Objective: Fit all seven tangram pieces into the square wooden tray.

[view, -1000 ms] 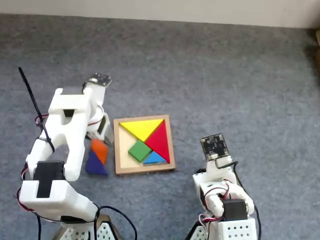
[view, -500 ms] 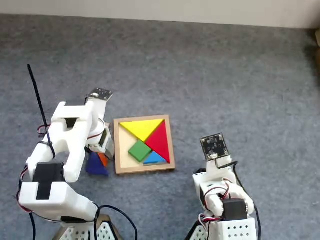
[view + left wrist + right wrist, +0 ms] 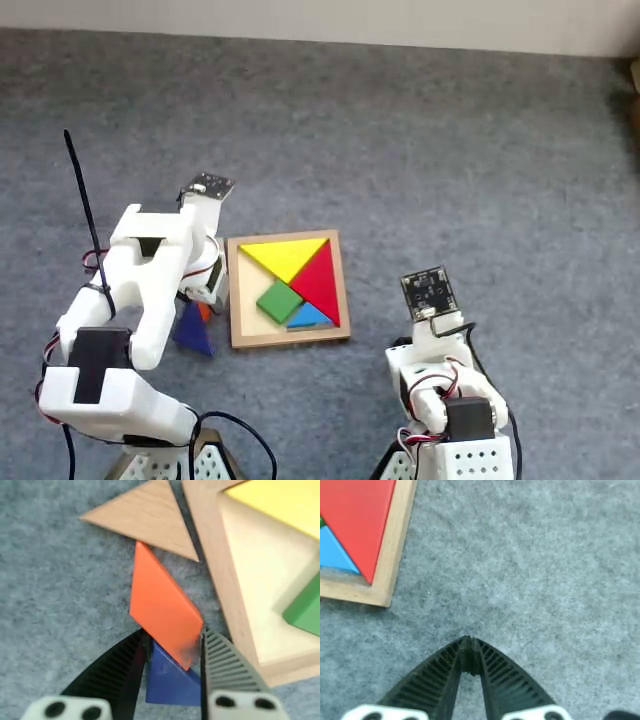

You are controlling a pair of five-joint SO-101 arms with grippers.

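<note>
The left gripper is part open around one corner of the orange parallelogram, which lies just beside the tray. I would close the jaws, lift straight up, then rotate the piece to match the free gap.

High cam: fixed overhead, facing down over both my arms and tray | left wrist cam: close above my left gripper, orange piece | right wrist cam: close above my right gripper | shared by all: tray rim
</note>
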